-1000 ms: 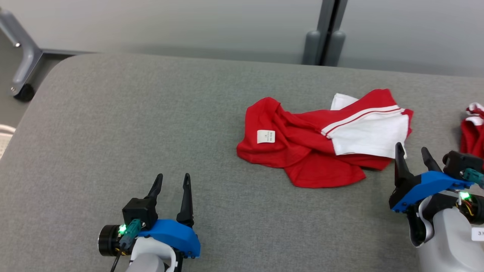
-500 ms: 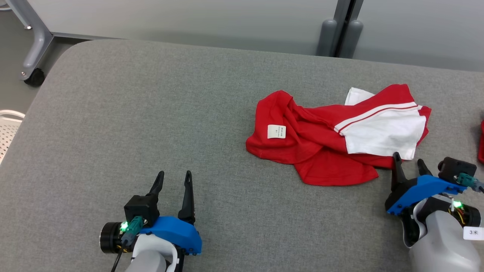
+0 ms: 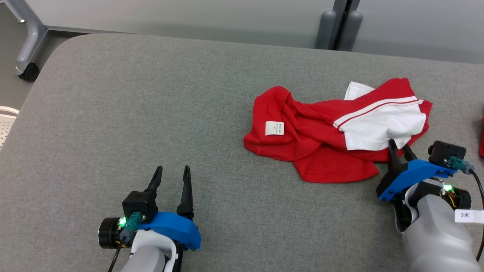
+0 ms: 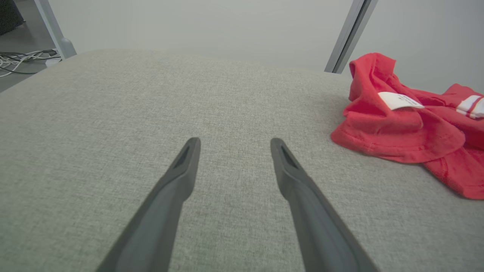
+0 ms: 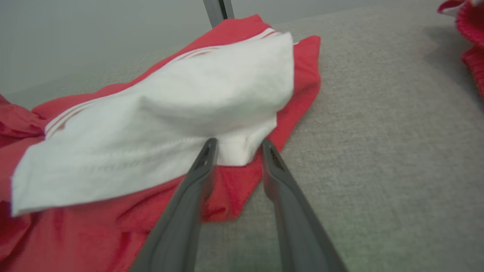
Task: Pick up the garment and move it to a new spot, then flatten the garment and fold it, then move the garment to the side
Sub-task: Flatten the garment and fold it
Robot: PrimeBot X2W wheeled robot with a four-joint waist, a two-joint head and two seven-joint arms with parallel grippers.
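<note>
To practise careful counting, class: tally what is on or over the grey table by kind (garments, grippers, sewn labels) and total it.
Garments: 2 (red and white garment, second red garment at the right edge)
Grippers: 2 (left gripper, right gripper)
Labels: 1 (white label)
Total: 5

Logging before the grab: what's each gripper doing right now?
Left gripper: open, holding nothing.
Right gripper: open, straddling the garment's white hem, not yet gripping.

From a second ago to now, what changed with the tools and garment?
The right tool moved forward to the white panel of the garment, fingers narrowing to flank its hem corner, not yet clamped. The left tool stayed open in place; the garment lies crumpled as before.
</note>
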